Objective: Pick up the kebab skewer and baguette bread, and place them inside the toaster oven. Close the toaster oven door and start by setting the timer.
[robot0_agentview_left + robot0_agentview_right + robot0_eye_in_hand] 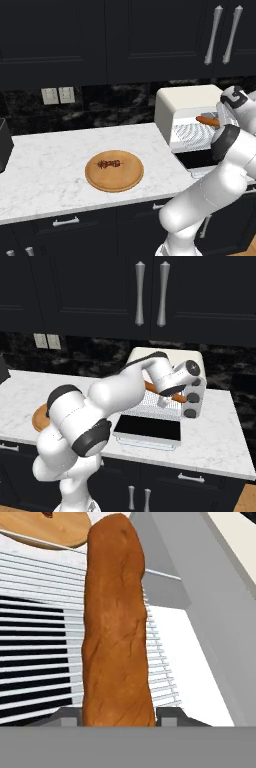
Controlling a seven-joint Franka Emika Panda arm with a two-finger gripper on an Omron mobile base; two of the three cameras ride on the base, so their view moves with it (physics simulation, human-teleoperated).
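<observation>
Hand view: baguette bread (116, 627) being pinched between gripper (119, 718) fingers above toaster oven (186, 102) wire rack (35, 637).

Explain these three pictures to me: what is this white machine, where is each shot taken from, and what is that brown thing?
All three are rendered. The white machine is a robot arm with a two-finger gripper, standing at a kitchen counter. Two cameras ride on its base, behind the arm to its left and right; the third sits on the hand and looks along the gripper. The brown thing is a baguette, clamped in the gripper and held over the wire rack of a toaster oven. The oven's door is folded down open. On the counter lies a round wooden board with a small kebab skewer on it.
</observation>
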